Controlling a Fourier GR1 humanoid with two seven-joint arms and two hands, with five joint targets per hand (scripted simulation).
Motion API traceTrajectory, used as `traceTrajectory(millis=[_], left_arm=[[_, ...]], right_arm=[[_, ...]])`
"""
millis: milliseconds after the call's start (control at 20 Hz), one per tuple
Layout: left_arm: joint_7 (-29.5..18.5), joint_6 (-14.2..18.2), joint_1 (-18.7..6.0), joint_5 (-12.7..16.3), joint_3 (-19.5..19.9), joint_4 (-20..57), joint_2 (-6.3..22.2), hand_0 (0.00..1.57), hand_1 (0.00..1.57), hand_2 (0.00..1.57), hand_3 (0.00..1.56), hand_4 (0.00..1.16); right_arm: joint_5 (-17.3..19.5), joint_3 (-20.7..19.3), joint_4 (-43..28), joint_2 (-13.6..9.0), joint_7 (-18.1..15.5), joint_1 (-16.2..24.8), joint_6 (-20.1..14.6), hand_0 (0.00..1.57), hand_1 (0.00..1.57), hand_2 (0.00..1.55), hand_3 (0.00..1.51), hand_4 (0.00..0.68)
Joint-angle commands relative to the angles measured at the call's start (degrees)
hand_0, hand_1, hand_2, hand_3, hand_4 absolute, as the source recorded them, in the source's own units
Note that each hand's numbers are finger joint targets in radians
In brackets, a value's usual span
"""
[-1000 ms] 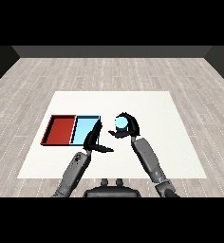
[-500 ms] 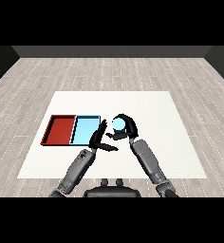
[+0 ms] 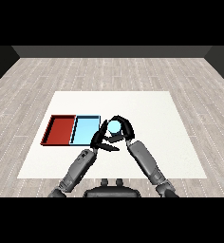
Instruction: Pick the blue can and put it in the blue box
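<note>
The right hand (image 3: 121, 129) is curling round the blue can (image 3: 114, 126) at frame centre, just right of the blue tray (image 3: 85, 130); the drop is remaining. The left hand (image 3: 100, 138) is lying open-fingered.

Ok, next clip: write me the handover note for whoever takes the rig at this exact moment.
Right hand: curled round the blue can, holding it just right of the light blue tray.
Left hand: fingers straight, holding nothing, close beside the can near the tray's right edge.
Red tray: left of the blue one, not involved.
Done: can is picked.
Left: carry it the short way left over the light blue tray, set it inside, release.
</note>
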Motion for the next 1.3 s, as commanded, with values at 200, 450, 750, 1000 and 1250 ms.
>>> traceTrajectory(millis=[200,450,750,1000,1250], left_arm=[[2.69,3.00,-2.14,0.84,-2.13,-2.38,-0.01,0.00,0.00,0.00,0.00,0.00],[-3.51,1.40,-6.96,3.78,-0.96,8.39,-0.01,0.00,0.00,0.00,0.00,0.00],[-1.15,4.29,-2.35,3.51,-5.17,-0.44,0.00,0.00,0.00,0.00,0.00,0.00],[0.41,5.53,-6.13,2.01,-3.27,4.07,0.00,0.00,0.00,0.00,0.00,0.17],[6.49,13.77,-10.55,-2.81,-6.38,5.32,0.02,0.00,0.00,0.00,0.00,0.00]], right_arm=[[-4.06,5.58,3.41,0.08,-4.02,-1.95,-4.25,1.48,1.48,1.47,1.42,0.607],[-3.80,5.90,0.05,0.08,-1.99,-0.38,-3.71,1.46,1.46,1.46,1.41,0.580],[-3.28,5.38,1.61,0.08,-2.27,-1.20,-2.52,1.48,1.48,1.45,1.39,0.552],[-8.20,8.91,3.48,0.08,-4.38,-3.17,-5.10,1.50,1.50,1.47,1.41,0.533],[-6.60,9.11,-1.26,0.06,-0.78,-1.35,-4.28,1.48,1.48,1.46,1.41,0.572]])
